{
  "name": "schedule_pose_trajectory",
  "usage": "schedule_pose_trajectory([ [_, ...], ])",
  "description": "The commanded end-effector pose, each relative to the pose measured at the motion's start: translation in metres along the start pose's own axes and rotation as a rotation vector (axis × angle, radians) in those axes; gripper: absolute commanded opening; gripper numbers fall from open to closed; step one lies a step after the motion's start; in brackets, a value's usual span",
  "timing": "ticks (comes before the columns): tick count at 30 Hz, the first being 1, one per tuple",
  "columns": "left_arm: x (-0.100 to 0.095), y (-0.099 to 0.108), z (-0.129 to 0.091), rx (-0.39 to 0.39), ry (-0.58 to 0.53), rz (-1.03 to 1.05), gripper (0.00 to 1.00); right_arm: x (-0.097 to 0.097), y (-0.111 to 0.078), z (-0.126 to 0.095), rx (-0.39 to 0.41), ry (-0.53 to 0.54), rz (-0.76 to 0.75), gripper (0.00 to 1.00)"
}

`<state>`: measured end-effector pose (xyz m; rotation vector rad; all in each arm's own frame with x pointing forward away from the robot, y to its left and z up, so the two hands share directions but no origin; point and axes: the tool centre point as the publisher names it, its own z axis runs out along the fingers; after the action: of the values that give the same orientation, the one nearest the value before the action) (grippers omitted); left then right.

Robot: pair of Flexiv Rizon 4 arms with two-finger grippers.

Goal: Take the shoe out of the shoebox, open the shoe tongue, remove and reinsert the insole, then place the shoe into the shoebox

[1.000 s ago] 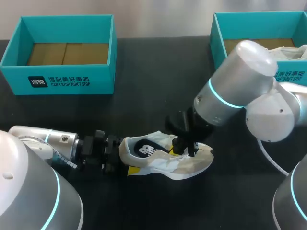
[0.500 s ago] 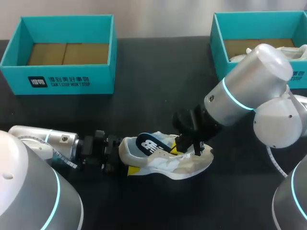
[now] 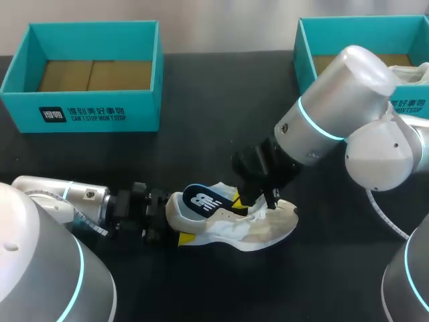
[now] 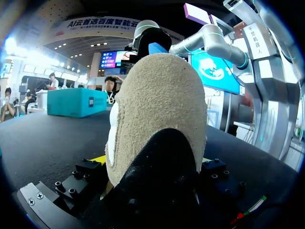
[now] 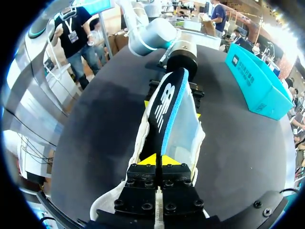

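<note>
Head view — right fingers (image 3: 236, 199) pinch insole (image 3: 204, 199) | left fingers (image 3: 186, 238) clamp shoe (image 3: 263, 232)

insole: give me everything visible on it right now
The insole is a thin, flexible-looking foam sheet with a dark top bearing a white logo and a bright blue edge and underside. It is tilted up on edge, lifted partly out of the shoe opening, with one end over the heel collar. The right claw pinches the other end between its yellow tips. The left claw grips the shoe's heel, not the insole.
</note>
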<state>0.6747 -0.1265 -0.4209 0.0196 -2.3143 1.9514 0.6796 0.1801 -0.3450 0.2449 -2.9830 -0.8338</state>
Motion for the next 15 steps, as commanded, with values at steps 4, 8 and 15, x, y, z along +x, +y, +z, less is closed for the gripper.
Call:
schedule_pose_trajectory([
  [4,-0.0015,0.0038,0.0019,0.0,-0.002,0.0,0.0,-0.0062,0.0069,-0.0003,0.0,0.026,-0.052,0.0],
  [8,-0.0015,0.0038,0.0019,0.0,-0.002,0.0,0.0,-0.0057,0.0078,-0.0017,-0.006,0.033,-0.087,0.0],
  [15,-0.0015,0.0038,0.0019,0.0,-0.002,0.0,0.0,-0.0015,0.0038,-0.0053,-0.017,0.066,-0.161,0.0],
])
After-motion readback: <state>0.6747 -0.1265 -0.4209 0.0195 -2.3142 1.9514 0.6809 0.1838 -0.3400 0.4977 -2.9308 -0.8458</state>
